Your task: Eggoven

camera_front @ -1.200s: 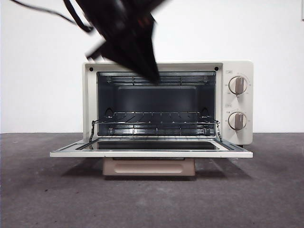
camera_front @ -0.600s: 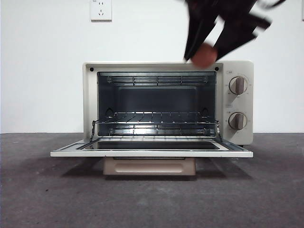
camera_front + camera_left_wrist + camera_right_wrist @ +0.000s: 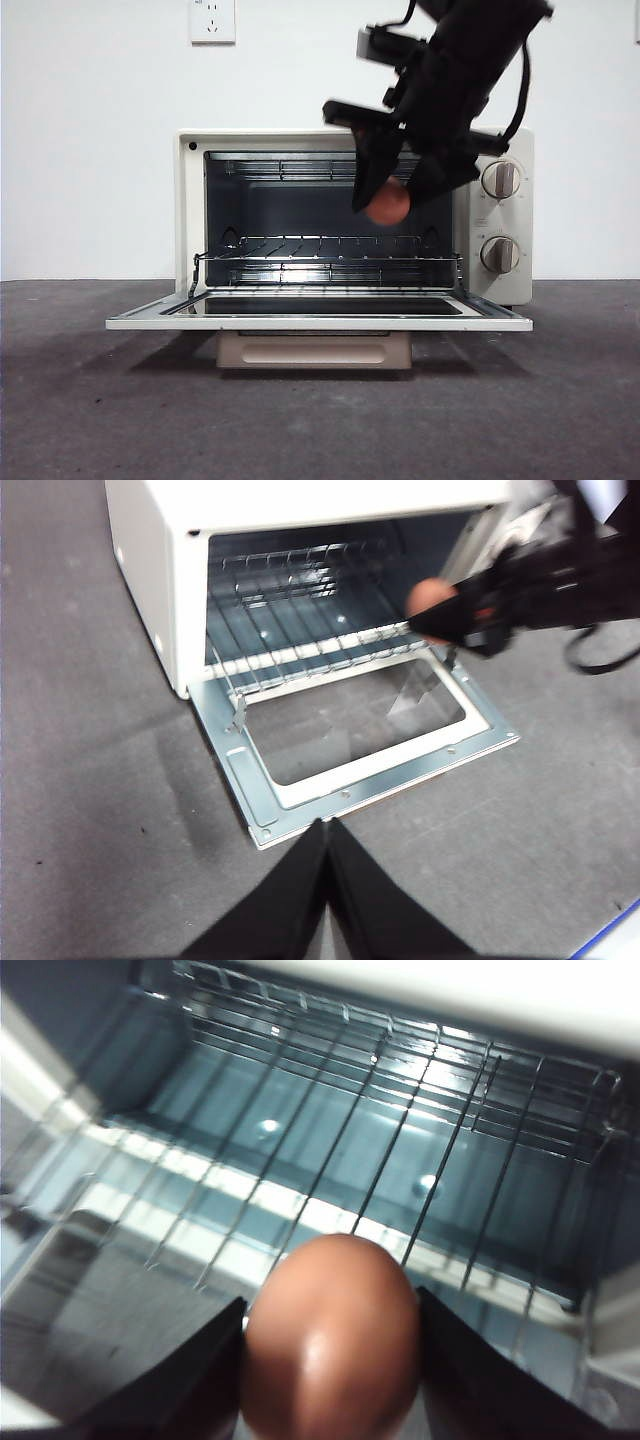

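The cream toaster oven (image 3: 190, 210) stands in the middle with its door (image 3: 320, 322) folded down flat and its wire rack (image 3: 325, 250) bare. My right gripper (image 3: 392, 200) is shut on the orange-brown egg (image 3: 388, 203) and holds it in front of the oven's opening, right of its middle, above the rack. The right wrist view shows the egg (image 3: 330, 1335) between the two jaws with the rack (image 3: 330, 1140) beyond it. In the left wrist view the oven (image 3: 170, 570) is ahead, the egg (image 3: 432, 594) shows in the other arm's jaws, and my left gripper (image 3: 325, 830) is shut and empty, back from the door (image 3: 260, 800).
Two grey knobs (image 3: 499, 180) sit on the oven's right panel. The tan handle (image 3: 313, 350) hangs under the open door. A dark grey tabletop (image 3: 100, 400) runs around the oven, with a white wall and socket (image 3: 212, 20) behind.
The right gripper with the egg has come down and leftward from above the oven's top right to the front of the opening. The other arm left the front view a second ago.
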